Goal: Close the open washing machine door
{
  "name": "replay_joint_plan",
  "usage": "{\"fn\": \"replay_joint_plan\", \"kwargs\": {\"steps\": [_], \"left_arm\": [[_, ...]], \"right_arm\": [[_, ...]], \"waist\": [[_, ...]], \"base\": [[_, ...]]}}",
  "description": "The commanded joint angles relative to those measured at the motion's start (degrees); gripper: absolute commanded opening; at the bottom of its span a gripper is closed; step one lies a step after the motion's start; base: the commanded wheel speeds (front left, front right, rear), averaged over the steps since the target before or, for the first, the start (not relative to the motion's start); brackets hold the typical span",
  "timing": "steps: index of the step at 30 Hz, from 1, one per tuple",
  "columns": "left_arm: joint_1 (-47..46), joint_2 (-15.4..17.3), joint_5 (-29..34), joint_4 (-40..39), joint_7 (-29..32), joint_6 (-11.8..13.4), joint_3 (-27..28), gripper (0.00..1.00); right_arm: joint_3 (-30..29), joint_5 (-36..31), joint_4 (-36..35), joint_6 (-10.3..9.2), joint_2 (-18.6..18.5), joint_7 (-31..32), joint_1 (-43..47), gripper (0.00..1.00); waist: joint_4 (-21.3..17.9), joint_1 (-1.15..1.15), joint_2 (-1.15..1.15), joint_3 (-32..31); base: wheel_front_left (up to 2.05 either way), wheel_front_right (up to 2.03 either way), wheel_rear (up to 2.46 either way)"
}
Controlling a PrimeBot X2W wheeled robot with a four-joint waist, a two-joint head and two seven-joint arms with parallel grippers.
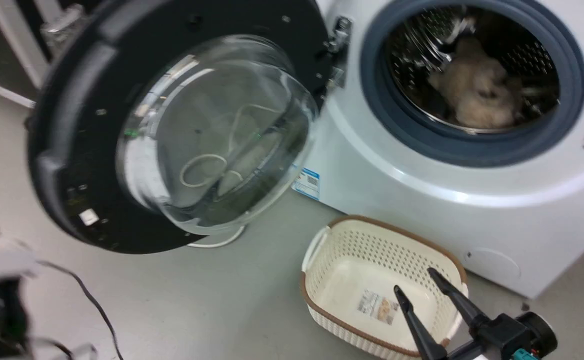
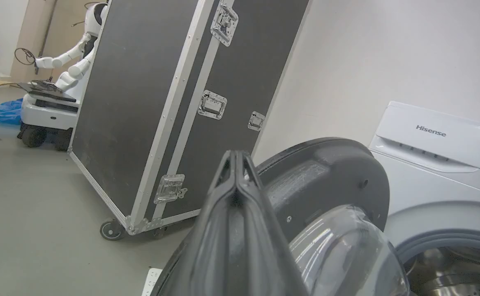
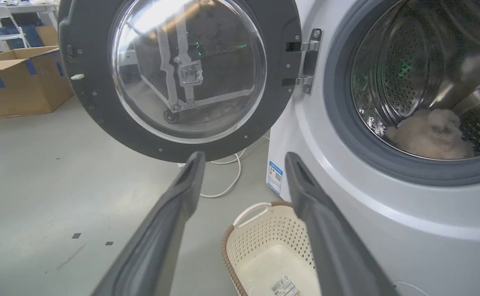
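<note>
The washing machine door (image 1: pixel 72 150), with its black rim and bulging clear glass bowl, stands wide open to the left of the white washing machine (image 1: pixel 422 200). It hangs from a metal hinge (image 3: pixel 305 61). The steel drum (image 3: pixel 388 82) holds a beige fluffy item (image 3: pixel 429 135). My left gripper (image 2: pixel 236 155) is shut with nothing between its fingers. It points up beside the door's black rim (image 2: pixel 326 172); I cannot tell whether they touch. My right gripper (image 1: pixel 413 281) is open and empty, low in front of the machine, over a basket. Its fingers (image 3: pixel 182 193) point toward the door's lower edge.
A cream perforated basket (image 1: pixel 322 280) sits on the grey floor before the machine. White cable (image 3: pixel 227 185) lies under the door. A black wheeled flight case (image 2: pixel 162 102) stands behind the door, with another white robot (image 2: pixel 67 61) beyond it. A cardboard box (image 3: pixel 18 82) sits far left.
</note>
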Motion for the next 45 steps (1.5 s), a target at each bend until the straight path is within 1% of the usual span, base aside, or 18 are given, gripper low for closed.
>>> {"fn": "replay_joint_plan", "kwargs": {"steps": [1,4,10,11,12,16,18,23,28,34,35,36,38,39,40,41,42,45], "left_arm": [[-3.4,1.5,-3.6,2.0,3.0,-0.1,1.9,0.0],[-8.2,5.0,-10.2,7.4,9.0,0.0,5.3,0.0],[-16.5,11.1,-18.8,20.4,17.9,3.1,11.5,0.0],[-19.9,12.0,-24.5,26.3,23.8,4.8,13.9,0.0],[-22.3,12.1,-30.3,30.7,31.5,6.5,15.4,0.0],[-22.5,13.7,-33.2,33.7,37.4,7.3,16.0,0.0],[-22.3,14.1,-34.3,34.4,39.7,6.9,16.0,0.0],[-20.3,13.9,-36.8,34.0,45.3,5.0,15.4,0.0],[-18.1,12.6,-39.9,32.0,51.5,4.3,14.9,0.0],[-13.8,9.8,-43.9,27.0,58.9,3.8,14.1,0.0],[-13.8,9.8,-43.9,27.0,58.9,3.8,14.1,0.0],[-11.5,8.7,-44.7,24.7,61.3,3.8,13.5,0.0],[-10.2,8.1,-45.0,23.4,62.4,3.8,13.1,0.0],[-7.4,6.6,-45.6,20.5,64.5,3.8,12.2,0.0],[-7.4,6.6,-45.6,20.5,64.5,3.8,12.2,0.0],[-4.9,4.8,-46.4,17.5,66.3,3.9,11.5,0.0],[-4.9,4.8,-46.4,17.5,66.3,3.9,11.5,0.0],[-1.3,1.9,-47.3,13.6,68.3,3.9,10.1,0.0]], "right_arm": [[-0.3,-0.1,-0.3,0.03,-0.8,-0.3,0.1,1.0],[-0.2,0.4,-0.5,0.03,-1.2,-0.3,0.2,1.0],[0.5,1.3,-0.5,0.03,-2.4,-0.3,-0.3,1.0],[0.5,1.6,-0.6,0.03,-2.9,-0.3,-0.6,1.0],[0.4,1.9,-0.6,0.03,-3.3,-0.3,-0.8,1.0],[0.3,2.4,-0.6,0.03,-3.3,-0.3,-1.1,1.0],[0.3,2.5,-0.6,0.03,-3.2,-0.3,-1.2,1.0],[0.2,2.7,-0.3,0.03,-2.9,-0.3,-1.1,1.0],[-0.6,3.1,0.1,0.03,-2.7,-0.3,-1.0,1.0],[-2.3,3.1,0.6,0.03,-1.9,-0.3,-0.8,1.0],[-2.3,3.1,0.6,0.03,-1.9,-0.3,-0.8,1.0],[-3.2,2.9,0.9,0.03,-1.5,-0.3,-0.7,1.0],[-3.7,2.8,1.0,0.03,-1.2,-0.3,-0.6,1.0],[-4.8,2.6,1.2,0.03,-0.8,-0.3,-0.3,1.0],[-4.8,2.6,1.2,0.03,-0.8,-0.3,-0.3,1.0],[-5.8,2.4,1.4,0.03,-0.4,-0.3,0.0,1.0],[-5.8,2.4,1.4,0.03,-0.4,-0.3,0.0,1.0],[-6.9,2.0,1.6,0.03,0.0,-0.3,0.2,1.0]], "waist": [[-2.1,0.0,0.0,1.9],[-3.4,0.0,0.0,2.7],[-5.9,0.0,0.0,4.0],[-6.8,0.0,0.0,4.5],[-7.2,0.0,0.0,4.9],[-7.9,0.0,0.0,5.3],[-8.1,0.0,0.0,5.4],[-8.3,0.0,0.0,5.4],[-7.9,0.0,0.0,4.6],[-7.7,0.0,0.0,2.6],[-7.7,0.0,0.0,2.6],[-7.8,0.0,0.0,1.7],[-7.9,0.0,0.0,1.2],[-8.1,0.0,0.0,0.2],[-8.1,0.0,0.0,0.2],[-8.3,0.0,0.0,-0.6],[-8.3,0.0,0.0,-0.6],[-8.9,0.0,0.0,-1.6]], "base": [[0.0,0.0,0.0],[0.0,0.0,0.0],[0.0,0.0,0.0],[0.0,0.0,0.0],[0.0,0.0,0.0],[0.0,0.0,0.0],[0.0,0.0,0.0],[0.0,0.0,0.0],[0.0,0.0,0.0],[0.0,0.0,0.0],[0.0,0.0,0.0],[0.0,0.0,0.0],[0.0,0.0,0.0],[0.0,0.0,0.0],[0.0,0.0,0.0],[0.0,0.0,0.0],[0.0,0.0,0.0],[0.0,0.0,0.0]]}}
